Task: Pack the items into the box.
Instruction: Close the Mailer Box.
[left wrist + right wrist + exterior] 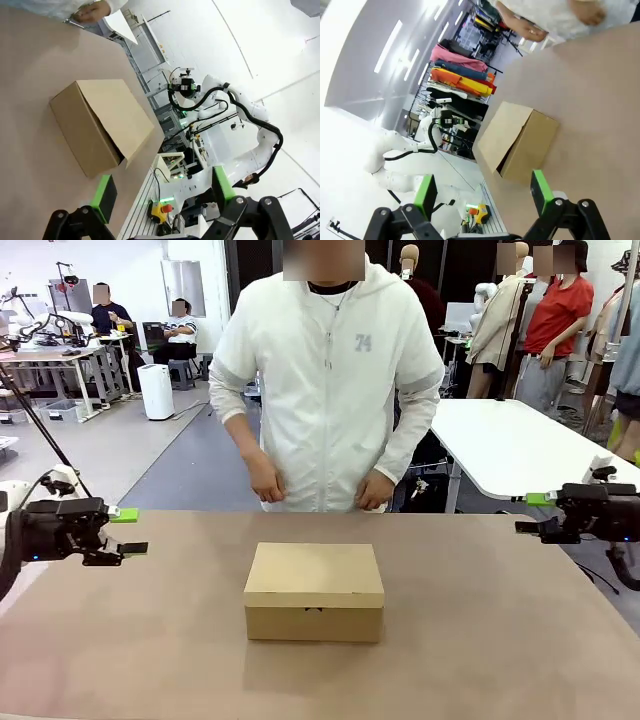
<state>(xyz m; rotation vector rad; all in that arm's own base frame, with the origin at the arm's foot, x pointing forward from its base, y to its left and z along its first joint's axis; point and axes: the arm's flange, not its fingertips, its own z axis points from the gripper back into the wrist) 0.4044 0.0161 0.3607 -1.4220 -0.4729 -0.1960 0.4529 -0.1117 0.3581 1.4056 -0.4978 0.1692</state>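
The brown cardboard box [315, 590] sits in the middle of the table with its flap lid down; it also appears in the left wrist view [100, 125] and the right wrist view [517, 142]. The items are out of view. My left gripper [128, 532] hovers above the table's left side, well clear of the box, open with nothing between its green pads [104, 197]. My right gripper [533, 513] hangs at the table's right side, also open and empty, and its pads [540, 190] stand wide apart.
A person in a white jacket stands at the far edge, with hands [265, 485] held low by the waist, just behind the box. A white table [500, 450] stands beyond the far right corner. Bare brown tabletop [480, 640] surrounds the box.
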